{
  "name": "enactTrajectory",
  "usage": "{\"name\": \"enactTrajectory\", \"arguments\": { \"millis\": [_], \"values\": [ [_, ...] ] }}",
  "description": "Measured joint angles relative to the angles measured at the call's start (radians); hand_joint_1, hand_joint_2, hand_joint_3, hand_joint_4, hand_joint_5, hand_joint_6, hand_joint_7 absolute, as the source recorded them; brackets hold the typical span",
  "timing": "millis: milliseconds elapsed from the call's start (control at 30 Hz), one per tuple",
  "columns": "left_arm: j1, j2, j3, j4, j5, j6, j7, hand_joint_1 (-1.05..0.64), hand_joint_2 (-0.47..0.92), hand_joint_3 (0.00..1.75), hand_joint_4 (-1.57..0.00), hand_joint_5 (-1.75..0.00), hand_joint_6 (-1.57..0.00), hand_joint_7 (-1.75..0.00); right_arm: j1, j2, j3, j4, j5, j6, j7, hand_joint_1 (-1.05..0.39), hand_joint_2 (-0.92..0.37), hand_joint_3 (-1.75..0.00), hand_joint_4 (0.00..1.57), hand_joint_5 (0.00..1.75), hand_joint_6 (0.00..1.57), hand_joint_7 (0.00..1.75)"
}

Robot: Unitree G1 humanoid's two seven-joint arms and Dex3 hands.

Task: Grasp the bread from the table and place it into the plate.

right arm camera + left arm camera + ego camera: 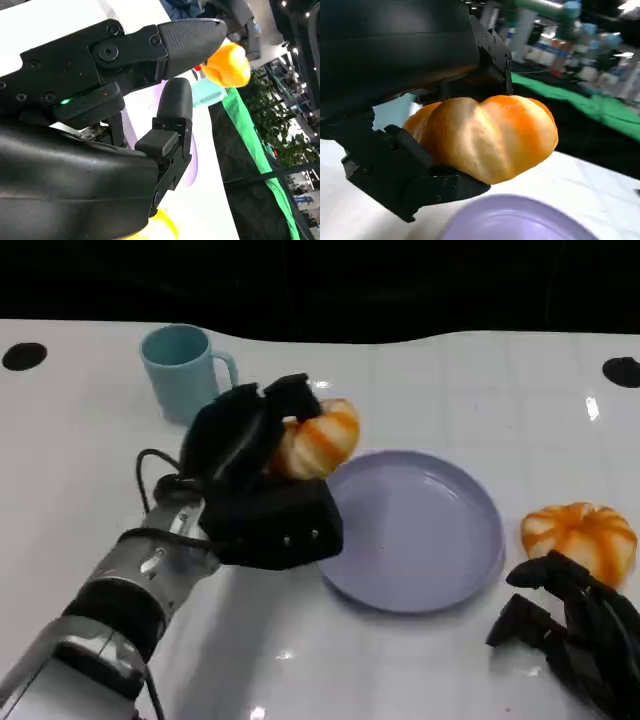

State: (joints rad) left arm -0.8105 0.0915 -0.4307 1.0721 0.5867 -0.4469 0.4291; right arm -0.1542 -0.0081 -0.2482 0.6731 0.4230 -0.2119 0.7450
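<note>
The white table [90, 480] is spanned by the scene; on it, right of centre, the purple plate [420, 530] is laid flat and bare; a blue mug [182, 368] is stood at the far left. The left hand [245, 465] is raised over the table just left of the plate's far-left rim, and 1 bread [322, 438] is gripped in its fingers [395, 165], clear of the surface; the roll is held on the hand's right side, pointing toward the plate, so a short carry right and near is judged to be needed before release. A 2nd bread [580, 538] is left on the table just right of the plate; the right hand [570, 625] is rested near it, fingers loosely apart, nothing held.
</note>
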Motion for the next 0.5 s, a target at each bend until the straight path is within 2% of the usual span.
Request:
{"name": "enactTrajectory", "arguments": {
  "millis": [167,500],
  "values": [
    [-0.008,-0.020,-0.009,0.000,0.002,-0.028,-0.025,-0.13,0.44,1.30,-0.91,-1.75,-0.71,-1.75,0.000,-0.001,-0.001,0.000,0.001,0.002,0.001,-0.53,-0.92,-0.23,0.65,1.50,0.61,1.16],
    [-0.058,-0.086,-0.046,0.026,0.014,-0.035,-0.081,-0.16,0.48,1.28,-0.92,-1.75,-0.73,-1.75,-0.002,0.000,-0.004,-0.001,0.002,0.008,0.006,-0.53,-0.92,-0.21,0.66,1.48,0.62,1.15]
  ]
}}
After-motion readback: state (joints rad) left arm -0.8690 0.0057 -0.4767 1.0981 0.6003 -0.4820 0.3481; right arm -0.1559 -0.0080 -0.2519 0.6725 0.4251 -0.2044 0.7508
